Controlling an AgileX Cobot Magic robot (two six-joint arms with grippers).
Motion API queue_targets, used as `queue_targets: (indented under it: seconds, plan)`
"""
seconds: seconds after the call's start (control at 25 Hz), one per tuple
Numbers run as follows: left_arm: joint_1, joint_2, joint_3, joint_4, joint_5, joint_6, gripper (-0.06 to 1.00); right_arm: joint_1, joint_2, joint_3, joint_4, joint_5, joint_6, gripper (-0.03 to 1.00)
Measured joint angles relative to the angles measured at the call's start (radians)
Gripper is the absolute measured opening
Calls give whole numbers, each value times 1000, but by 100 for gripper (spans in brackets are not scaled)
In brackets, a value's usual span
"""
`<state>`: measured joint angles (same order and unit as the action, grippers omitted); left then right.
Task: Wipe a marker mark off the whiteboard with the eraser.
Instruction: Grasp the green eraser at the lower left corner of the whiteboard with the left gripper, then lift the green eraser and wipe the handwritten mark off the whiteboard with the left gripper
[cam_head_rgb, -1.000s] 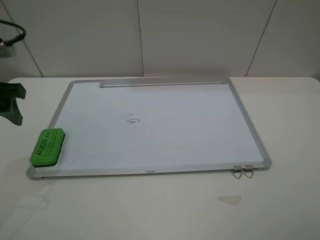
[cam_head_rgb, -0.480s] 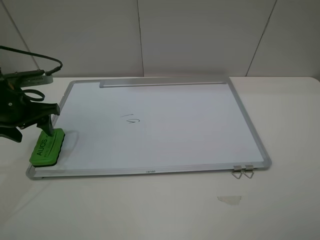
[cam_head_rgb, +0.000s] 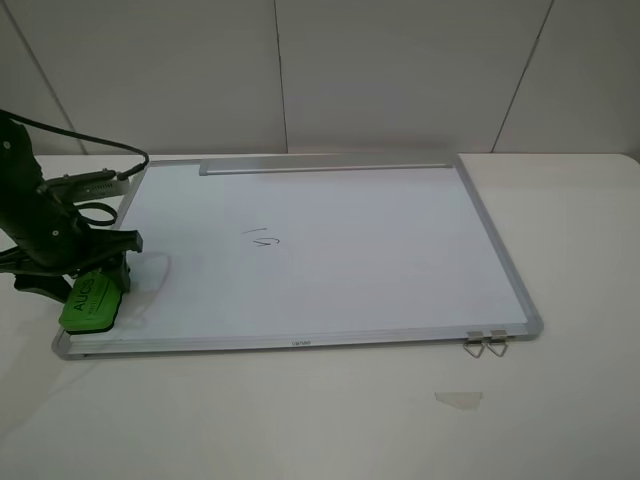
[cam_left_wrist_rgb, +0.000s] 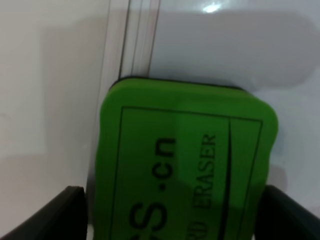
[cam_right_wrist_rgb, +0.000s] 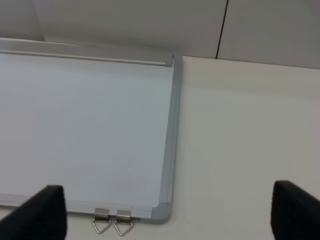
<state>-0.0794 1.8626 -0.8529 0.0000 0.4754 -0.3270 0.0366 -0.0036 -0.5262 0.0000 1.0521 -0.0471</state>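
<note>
The green eraser (cam_head_rgb: 92, 301) lies on the near-left corner of the whiteboard (cam_head_rgb: 400, 260), partly over its silver frame. My left gripper (cam_head_rgb: 88, 278) has come down over it. In the left wrist view the eraser (cam_left_wrist_rgb: 185, 160) fills the space between the two dark fingers (cam_left_wrist_rgb: 65, 212), which stand open on either side with a thin gap still showing. The marker mark (cam_head_rgb: 264, 238) is a small black scribble near the board's middle, well right of the eraser. My right gripper (cam_right_wrist_rgb: 167, 212) is open high up and back from the board and holds nothing.
A grey tray strip (cam_head_rgb: 325, 166) runs along the board's far edge. Two small clips (cam_head_rgb: 486, 343) hang off its near-right corner. A scrap of clear tape (cam_head_rgb: 458, 398) lies on the white table in front. A black cable trails from the left arm.
My left arm has come in from the left edge and lowered over the eraser, its fingers now straddling it. The eraser, the mark and the board have not moved.
</note>
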Motion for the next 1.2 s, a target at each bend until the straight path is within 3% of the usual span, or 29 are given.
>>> queue_targets:
  seconds: [0.4, 0.56, 1.2]
  plan:
    - [0, 17, -3, 0, -3, 1, 68, 0, 0, 0, 0, 0, 0, 82]
    - [0, 17, -5, 0, -6, -5, 60, 0, 0, 0, 0, 0, 0, 82]
    - [0, -40, -3, -5, 14, 15, 60, 0, 0, 0, 0, 0, 0, 82]
